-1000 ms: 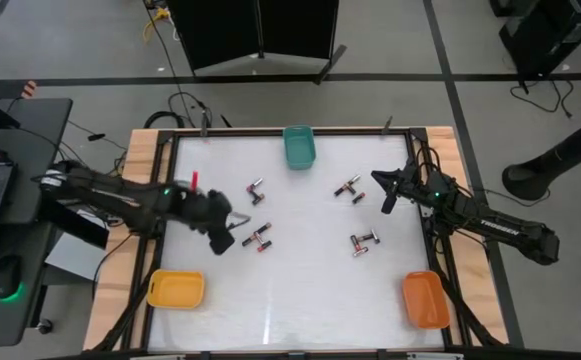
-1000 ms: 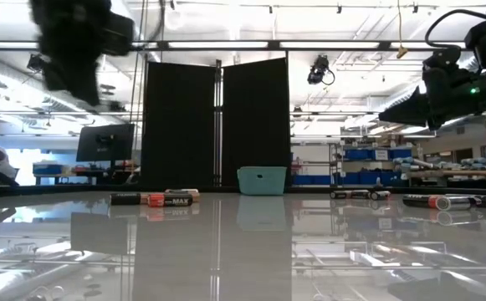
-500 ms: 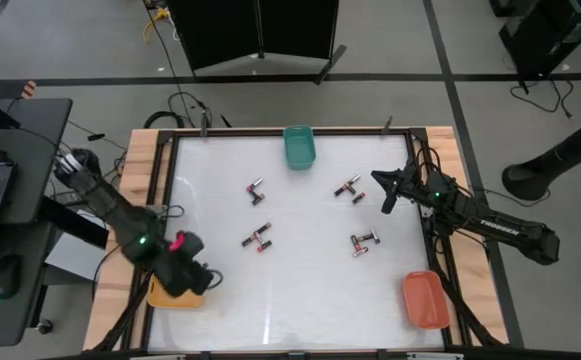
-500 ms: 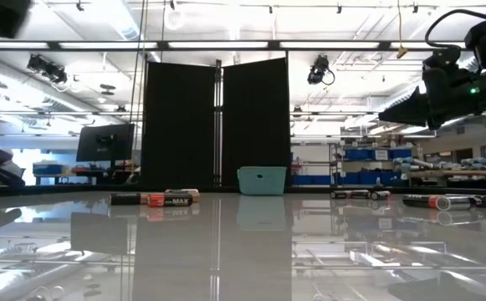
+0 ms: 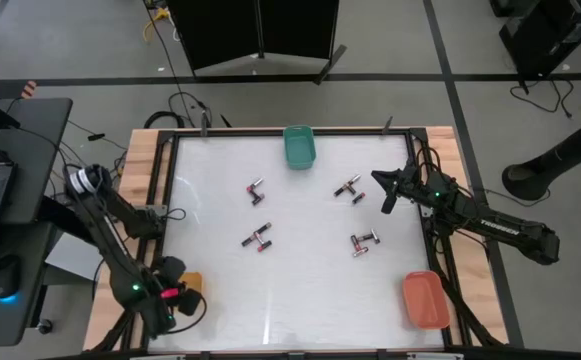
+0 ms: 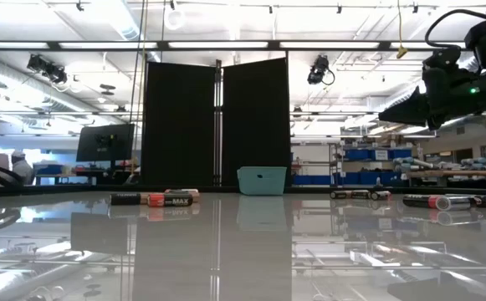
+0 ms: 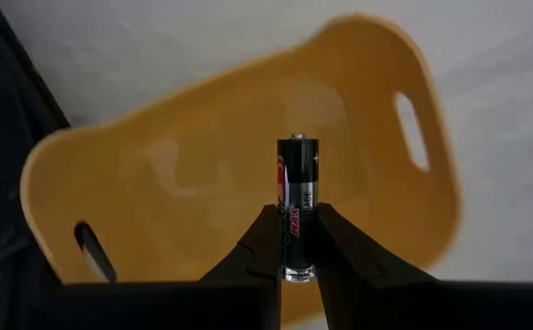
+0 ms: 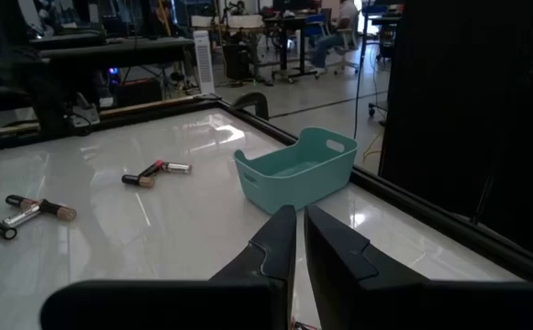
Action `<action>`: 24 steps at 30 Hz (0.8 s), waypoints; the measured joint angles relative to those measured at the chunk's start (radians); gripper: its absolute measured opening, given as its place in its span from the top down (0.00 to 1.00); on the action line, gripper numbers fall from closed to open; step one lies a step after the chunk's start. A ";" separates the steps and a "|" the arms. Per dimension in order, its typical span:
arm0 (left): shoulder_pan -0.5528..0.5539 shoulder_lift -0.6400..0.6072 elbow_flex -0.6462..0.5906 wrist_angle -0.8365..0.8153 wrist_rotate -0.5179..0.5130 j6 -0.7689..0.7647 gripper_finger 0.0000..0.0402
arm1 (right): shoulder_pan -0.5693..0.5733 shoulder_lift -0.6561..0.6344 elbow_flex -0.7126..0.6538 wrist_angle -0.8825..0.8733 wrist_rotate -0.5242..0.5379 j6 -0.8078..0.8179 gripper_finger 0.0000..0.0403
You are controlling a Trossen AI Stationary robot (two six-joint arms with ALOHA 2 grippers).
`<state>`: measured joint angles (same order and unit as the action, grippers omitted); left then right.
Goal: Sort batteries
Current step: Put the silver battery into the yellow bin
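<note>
Left claw clenched on one battery, pinched at its lower end, long axis in line with the fingers and pointing away from the wrist. Yellow tray sits directly beyond the cell, so release should drop it in. In the high view this claw is at the worktop's near-left corner. Remaining batteries lie loose mid-worktop, well apart from it. Right claw hangs farther off by the right edge, fingers closed, holding nothing, teal tray ahead.
</note>
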<state>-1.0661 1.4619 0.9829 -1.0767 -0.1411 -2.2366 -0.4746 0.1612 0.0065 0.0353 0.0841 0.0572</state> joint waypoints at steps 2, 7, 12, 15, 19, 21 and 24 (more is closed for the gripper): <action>0.009 0.017 0.000 -0.008 -0.005 0.000 0.89 | 0.000 0.000 0.000 0.000 0.000 0.000 0.90; 0.020 0.024 -0.026 -0.016 -0.007 -0.001 0.89 | 0.000 0.000 0.000 0.000 0.000 0.000 0.90; 0.035 0.024 -0.070 0.019 -0.010 0.004 0.89 | 0.000 0.000 0.000 0.000 0.000 0.000 0.90; 0.034 0.024 -0.103 0.088 -0.010 0.007 0.89 | 0.000 0.000 0.000 0.000 0.000 0.000 0.90; 0.034 0.024 -0.135 0.123 -0.004 0.008 0.89 | 0.000 0.000 0.000 0.000 0.000 0.000 0.90; 0.034 0.024 -0.147 0.146 0.006 0.008 0.89 | 0.000 0.000 0.000 0.000 0.000 0.000 0.90; 0.034 0.023 -0.168 0.193 0.017 0.008 0.89 | 0.000 0.000 0.000 0.000 0.000 0.000 0.90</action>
<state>-1.0321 1.4853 0.8152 -0.8834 -0.1242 -2.2284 -0.4746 0.1612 0.0067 0.0350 0.0841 0.0570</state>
